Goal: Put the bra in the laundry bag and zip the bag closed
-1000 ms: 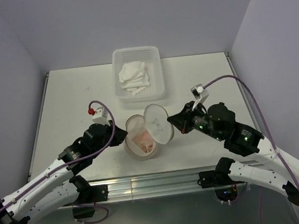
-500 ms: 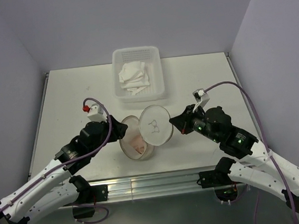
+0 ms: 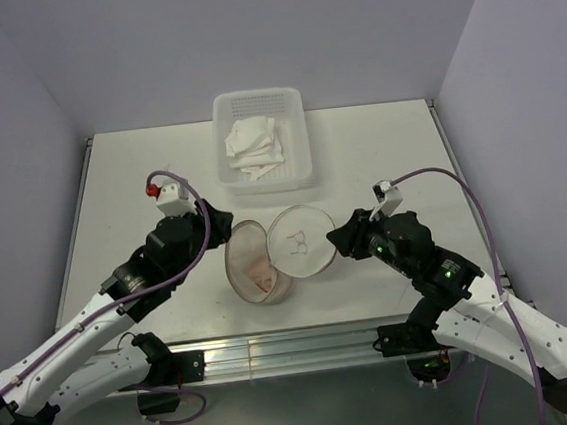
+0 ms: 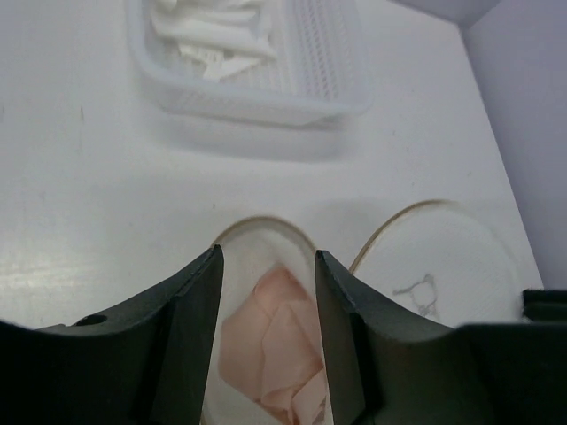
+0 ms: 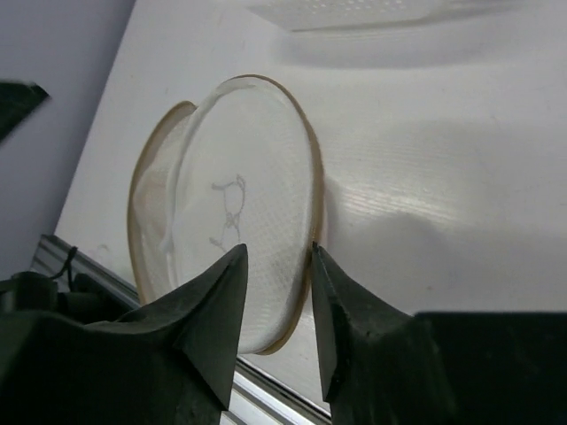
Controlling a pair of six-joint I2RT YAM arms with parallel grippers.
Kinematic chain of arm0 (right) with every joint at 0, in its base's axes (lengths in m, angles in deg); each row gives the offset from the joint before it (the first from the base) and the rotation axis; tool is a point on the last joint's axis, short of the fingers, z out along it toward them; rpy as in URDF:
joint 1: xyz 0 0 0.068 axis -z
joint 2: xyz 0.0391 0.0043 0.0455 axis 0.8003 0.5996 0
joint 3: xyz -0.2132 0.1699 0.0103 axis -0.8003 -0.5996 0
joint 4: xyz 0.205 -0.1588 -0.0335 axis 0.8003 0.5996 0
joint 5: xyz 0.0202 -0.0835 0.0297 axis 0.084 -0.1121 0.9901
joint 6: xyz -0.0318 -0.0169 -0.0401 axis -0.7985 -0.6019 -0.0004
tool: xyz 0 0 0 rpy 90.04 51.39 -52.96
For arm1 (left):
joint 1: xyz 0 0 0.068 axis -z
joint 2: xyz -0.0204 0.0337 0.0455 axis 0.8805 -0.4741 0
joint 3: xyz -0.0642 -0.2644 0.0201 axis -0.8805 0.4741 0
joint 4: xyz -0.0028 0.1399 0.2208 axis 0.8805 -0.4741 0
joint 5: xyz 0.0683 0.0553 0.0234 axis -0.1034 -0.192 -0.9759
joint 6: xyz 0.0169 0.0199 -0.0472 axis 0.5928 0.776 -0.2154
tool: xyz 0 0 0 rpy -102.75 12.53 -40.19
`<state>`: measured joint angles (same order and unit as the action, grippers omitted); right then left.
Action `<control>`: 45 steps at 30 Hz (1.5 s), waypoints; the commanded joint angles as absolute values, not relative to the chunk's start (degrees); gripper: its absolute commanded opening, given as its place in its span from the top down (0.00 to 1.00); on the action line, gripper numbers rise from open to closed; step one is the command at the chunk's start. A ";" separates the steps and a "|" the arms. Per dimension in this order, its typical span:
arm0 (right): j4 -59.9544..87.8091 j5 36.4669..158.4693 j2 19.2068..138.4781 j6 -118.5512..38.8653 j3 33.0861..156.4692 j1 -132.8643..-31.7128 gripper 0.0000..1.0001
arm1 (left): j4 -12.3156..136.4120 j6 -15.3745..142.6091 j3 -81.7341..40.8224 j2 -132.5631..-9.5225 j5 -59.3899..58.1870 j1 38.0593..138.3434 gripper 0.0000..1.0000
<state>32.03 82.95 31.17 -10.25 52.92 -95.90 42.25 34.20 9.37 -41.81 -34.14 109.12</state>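
The laundry bag (image 3: 259, 267) lies tipped in the middle of the table, its opening facing up and left, with peach fabric folded inside (image 4: 275, 345). Its round flap lid (image 3: 302, 241) hangs open to the right, with a small grey line drawing showing on it (image 5: 229, 208). My left gripper (image 3: 227, 233) is open, and its fingers are clear of the bag's rim (image 4: 266, 223). My right gripper (image 3: 334, 240) is open, and the lid's rim (image 5: 312, 212) passes between its fingertips. The bra (image 3: 255, 145) lies crumpled and white in the basket.
The white perforated basket (image 3: 298, 136) stands at the back centre, just behind the bag. The table's metal front rail (image 3: 287, 348) runs close below the bag. Purple walls close in on the left, the right and the back.
The lid stood upright a second ago and now leans lower to the right. My right gripper has followed it down. My left gripper has moved back and to the left clear of the bag's rim.
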 commanded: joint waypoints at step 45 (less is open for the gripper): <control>14.66 85.43 38.63 -15.90 46.30 -95.61 0.37 | 50.72 67.11 -65.44 -131.07 -14.14 86.93 0.33</control>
<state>18.39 85.20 38.25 -14.84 45.80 -95.86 51.56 64.19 -62.39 -129.63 -16.55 87.26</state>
